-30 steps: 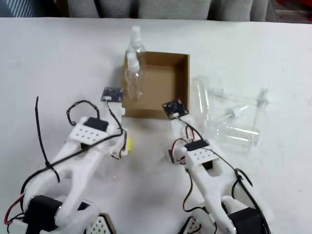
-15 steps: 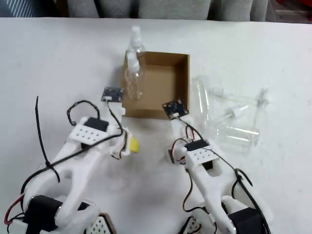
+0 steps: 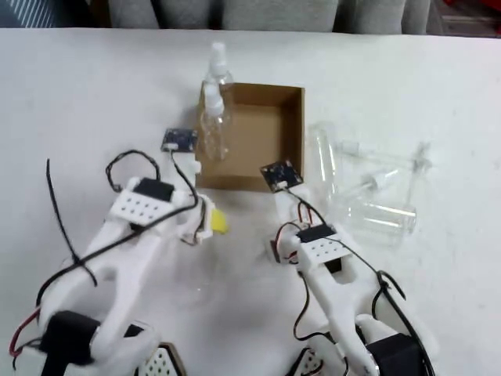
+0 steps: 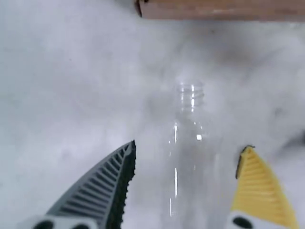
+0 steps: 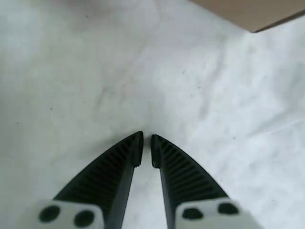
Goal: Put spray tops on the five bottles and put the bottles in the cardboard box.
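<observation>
A clear bottle with no top lies on the white table, its open neck pointing toward the cardboard box. My left gripper is open around it, the grey finger on one side and the yellow finger on the other, neither touching it. In the high view the yellow finger pokes out in front of the cardboard box. A capped bottle stands in the box's left part. My right gripper is shut on nothing, low over bare table near the box's corner.
Another capped bottle stands in the box's back left corner. Right of the box lies a heap of clear bottles and loose spray tops. The right arm sits between that heap and the left arm.
The left arm has edged toward the box and its yellow finger has swung outward, so the gripper has opened. The right arm has not moved.
</observation>
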